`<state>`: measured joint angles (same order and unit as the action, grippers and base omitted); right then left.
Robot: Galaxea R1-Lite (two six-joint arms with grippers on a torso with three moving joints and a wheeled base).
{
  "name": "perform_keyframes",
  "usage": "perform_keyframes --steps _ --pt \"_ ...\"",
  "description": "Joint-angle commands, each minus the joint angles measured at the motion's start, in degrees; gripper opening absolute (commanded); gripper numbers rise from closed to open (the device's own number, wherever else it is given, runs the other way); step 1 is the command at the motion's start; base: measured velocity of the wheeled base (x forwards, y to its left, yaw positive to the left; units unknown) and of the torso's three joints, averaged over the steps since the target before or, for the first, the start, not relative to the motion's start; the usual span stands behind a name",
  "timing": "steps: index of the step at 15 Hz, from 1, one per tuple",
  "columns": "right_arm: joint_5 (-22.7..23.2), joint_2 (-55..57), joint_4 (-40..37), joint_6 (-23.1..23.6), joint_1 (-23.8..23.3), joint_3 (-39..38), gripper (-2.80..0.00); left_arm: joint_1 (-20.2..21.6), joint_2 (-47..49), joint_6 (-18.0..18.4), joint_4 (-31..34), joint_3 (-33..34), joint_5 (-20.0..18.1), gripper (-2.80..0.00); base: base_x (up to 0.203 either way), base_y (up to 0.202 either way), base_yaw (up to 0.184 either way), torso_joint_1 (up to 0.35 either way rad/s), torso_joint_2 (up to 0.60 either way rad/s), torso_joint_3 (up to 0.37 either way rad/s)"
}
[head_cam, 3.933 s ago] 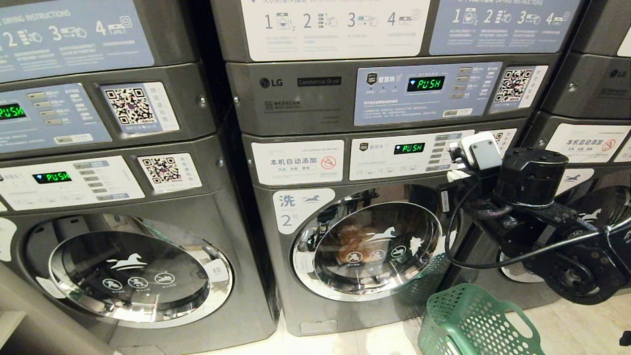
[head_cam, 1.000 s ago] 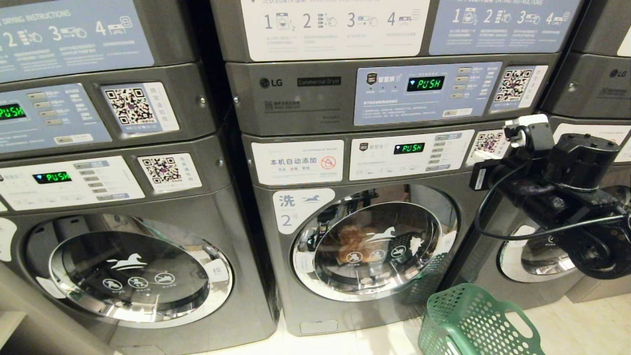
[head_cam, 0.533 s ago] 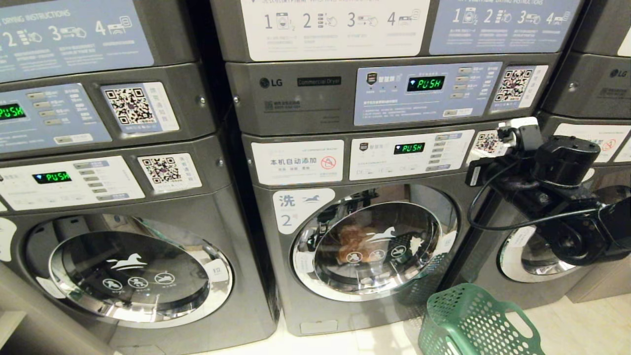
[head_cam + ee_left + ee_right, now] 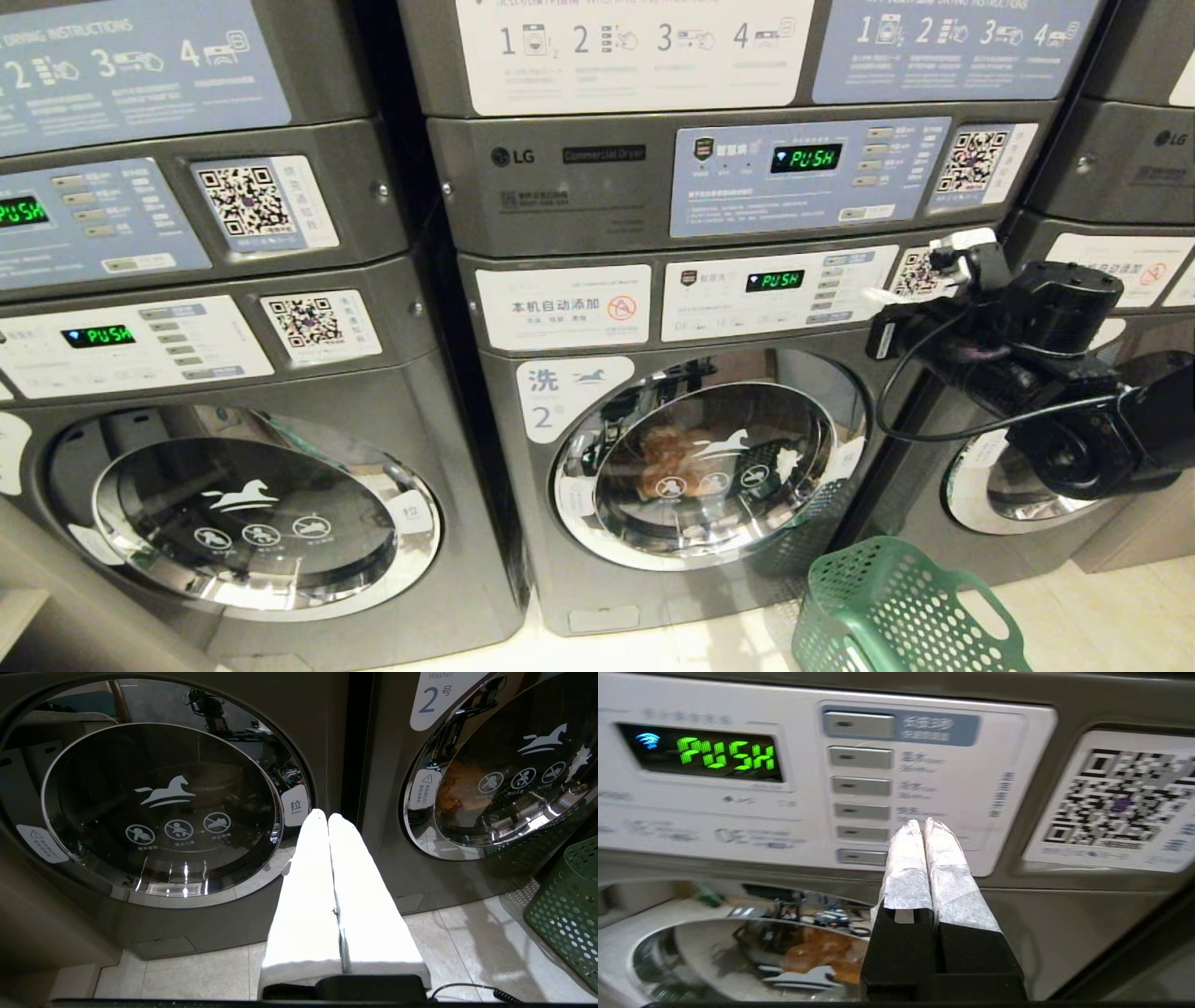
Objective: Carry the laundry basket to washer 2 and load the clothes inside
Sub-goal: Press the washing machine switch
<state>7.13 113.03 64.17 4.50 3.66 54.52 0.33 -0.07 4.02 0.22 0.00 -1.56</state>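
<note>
Washer 2 is the middle grey LG machine, and its round glass door is closed. Behind the glass lie orange-brown clothes, which the right wrist view also catches as clothes. The green laundry basket stands on the floor at the washer's lower right, and no garment shows in the part I see. My right gripper is shut and empty, its tips just off the button column of the washer's control panel. My left gripper is shut, empty and parked low, aimed between two washers.
A like grey washer stands to the left and another to the right, behind my right arm. Dryers are stacked above. Displays read PUSH. A QR label sits beside the panel. Pale tiled floor lies below.
My right arm has swung left and a little down over the last second, bringing the shut gripper closer to washer 2's control panel. Door, basket and left arm have not moved.
</note>
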Motion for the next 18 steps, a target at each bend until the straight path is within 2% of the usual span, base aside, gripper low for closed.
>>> perform_keyframes --steps 1,6,10,18 --pt "1.52 -0.18 0.69 0.21 -0.34 -0.02 -2.8 0.01 0.07 0.02 0.04 0.0 -0.02 -2.8 0.0 0.0 0.0 0.0 0.0 0.0" --pt "9.58 0.35 9.53 0.51 -1.22 -2.96 -2.8 0.02 0.07 0.02 0.04 0.0 -0.03 -2.8 0.0 0.0 0.0 0.0 0.0 0.0" --pt "11.41 1.58 13.26 0.51 -2.35 -3.29 -2.8 0.02 0.07 0.02 -0.04 0.0 -0.03 -2.8 0.0 0.0 0.0 0.0 0.0 0.0" --pt "12.82 4.69 13.19 0.51 -2.79 -0.36 -2.8 0.02 0.07 0.02 0.04 0.0 -0.02 -2.8 0.0 0.0 0.0 0.0 0.0 0.0"
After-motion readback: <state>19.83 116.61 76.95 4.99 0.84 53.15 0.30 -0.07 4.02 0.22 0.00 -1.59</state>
